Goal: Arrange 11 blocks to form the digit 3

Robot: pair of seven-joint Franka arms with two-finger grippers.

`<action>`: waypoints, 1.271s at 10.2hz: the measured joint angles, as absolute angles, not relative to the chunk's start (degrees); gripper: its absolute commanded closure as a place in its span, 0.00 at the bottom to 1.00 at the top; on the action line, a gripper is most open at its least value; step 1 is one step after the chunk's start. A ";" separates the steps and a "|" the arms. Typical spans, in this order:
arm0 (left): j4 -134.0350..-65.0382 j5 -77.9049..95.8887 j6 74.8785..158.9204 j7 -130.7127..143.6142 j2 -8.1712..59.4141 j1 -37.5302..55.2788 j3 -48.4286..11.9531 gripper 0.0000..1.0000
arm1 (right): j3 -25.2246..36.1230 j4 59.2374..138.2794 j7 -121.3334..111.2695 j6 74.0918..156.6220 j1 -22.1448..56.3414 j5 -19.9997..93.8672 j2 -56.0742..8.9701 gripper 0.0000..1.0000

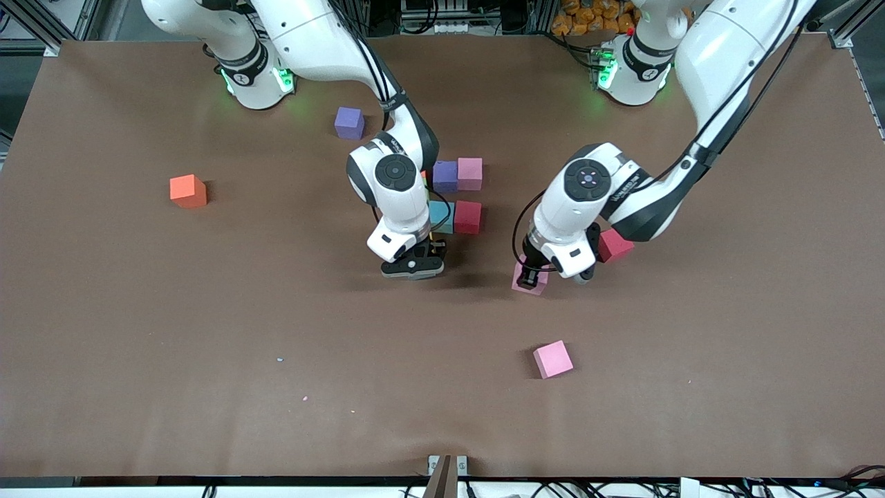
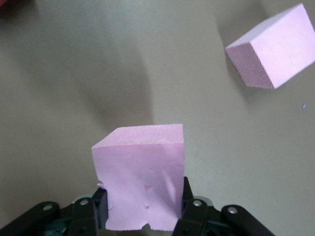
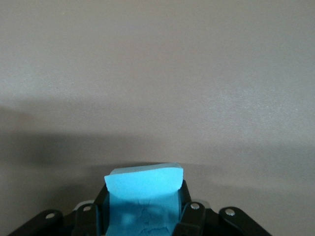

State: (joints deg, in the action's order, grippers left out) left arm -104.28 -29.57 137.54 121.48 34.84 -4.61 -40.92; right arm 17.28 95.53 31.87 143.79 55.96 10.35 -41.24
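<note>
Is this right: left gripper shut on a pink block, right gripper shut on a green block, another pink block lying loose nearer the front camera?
One thing is off: the right gripper is shut on a light blue block, not green, as the right wrist view shows. The rest holds: the left gripper is shut on a pink block, and another pink block lies loose nearer the front camera.

brown table (image 1: 138, 332), metal frame rails (image 1: 48, 21), evenly lit

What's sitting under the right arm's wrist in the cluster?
A light blue block shows partly there, touching a red block. The wrist covers whatever else lies under it. The right gripper itself holds another light blue block.
</note>
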 measured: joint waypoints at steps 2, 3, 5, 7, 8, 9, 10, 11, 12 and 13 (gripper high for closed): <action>-103.47 -30.30 137.46 120.70 35.10 -1.93 -39.29 0.51 | 17.41 95.56 32.23 143.50 55.96 10.35 -41.20 1.00; -103.10 -30.37 137.42 118.89 35.24 -1.03 -38.79 0.51 | 17.45 95.57 32.45 143.44 55.96 10.35 -41.18 0.97; -102.49 -30.55 137.32 115.65 35.54 -0.38 -38.55 0.51 | 17.48 95.58 33.11 143.41 55.96 10.35 -41.17 0.32; -102.15 -31.81 137.22 113.39 36.30 0.49 -38.48 0.55 | 17.57 95.71 33.25 143.22 55.93 10.35 -41.18 0.00; -102.13 -32.47 137.20 113.25 36.65 1.03 -38.45 0.55 | 17.61 95.90 33.25 143.16 55.87 10.34 -41.19 0.00; -102.06 -33.03 136.60 112.65 36.92 1.59 -38.40 0.55 | 17.65 95.93 33.25 143.16 55.83 10.33 -41.18 0.00; -102.03 -33.93 135.12 111.36 37.24 2.17 -38.37 0.55 | 17.77 95.92 33.25 143.20 55.83 10.32 -41.18 0.00; -101.97 -34.48 133.85 110.04 37.60 2.89 -38.34 0.56 | 17.95 95.88 33.25 143.24 55.82 10.31 -41.16 0.00; -101.90 -34.60 133.32 109.35 37.92 3.59 -38.32 0.55 | 18.14 95.72 33.25 143.31 55.82 10.31 -41.09 0.00; -101.82 -34.66 133.10 109.13 38.10 4.09 -38.29 0.55 | 18.37 95.40 33.25 143.39 55.81 10.31 -40.87 0.00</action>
State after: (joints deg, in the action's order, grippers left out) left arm -101.82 -34.66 133.10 109.13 38.10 4.09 -38.29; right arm 18.37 95.40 33.25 143.39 55.81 10.31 -40.87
